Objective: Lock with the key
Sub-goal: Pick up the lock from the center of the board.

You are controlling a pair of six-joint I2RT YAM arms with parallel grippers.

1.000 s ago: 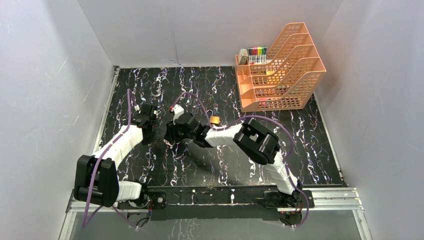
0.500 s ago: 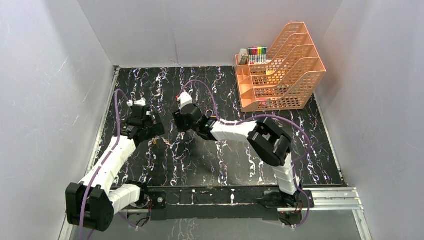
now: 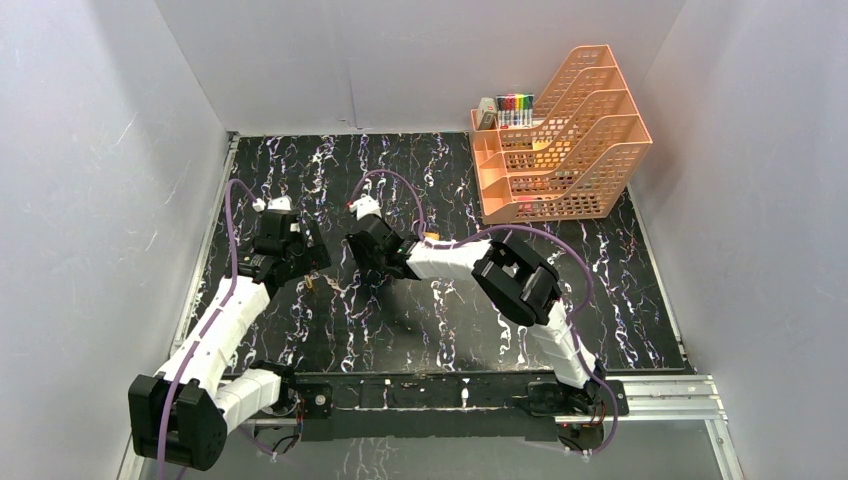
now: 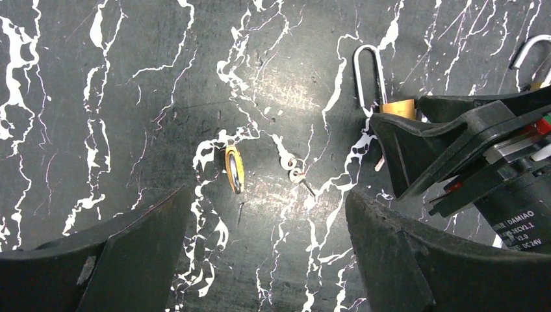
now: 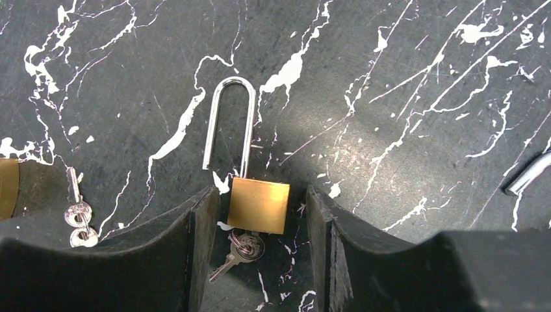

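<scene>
A brass padlock [image 5: 258, 205] with a long, raised shackle [image 5: 227, 123] lies flat on the black marbled table. A key [image 5: 243, 247] on a ring sits at the bottom of its body. My right gripper [image 5: 260, 195] is open and straddles the padlock body, with a small gap on each side. In the left wrist view the same padlock [image 4: 398, 107] lies just ahead of the right gripper's black fingers [image 4: 455, 140]. My left gripper [image 4: 269, 195] is wide open and empty over bare table, left of the right gripper [image 3: 358, 248].
A small brass padlock [image 4: 234, 169] and a loose pair of small keys [image 4: 295, 172] lie ahead of the left gripper. A second shackle [image 5: 529, 172] shows at the right edge. An orange tiered organizer [image 3: 560, 140] with markers [image 3: 515, 105] stands at the back right.
My left arm has moved up, away from the table. My right gripper has shifted slightly towards the back of the table and now barely moves.
</scene>
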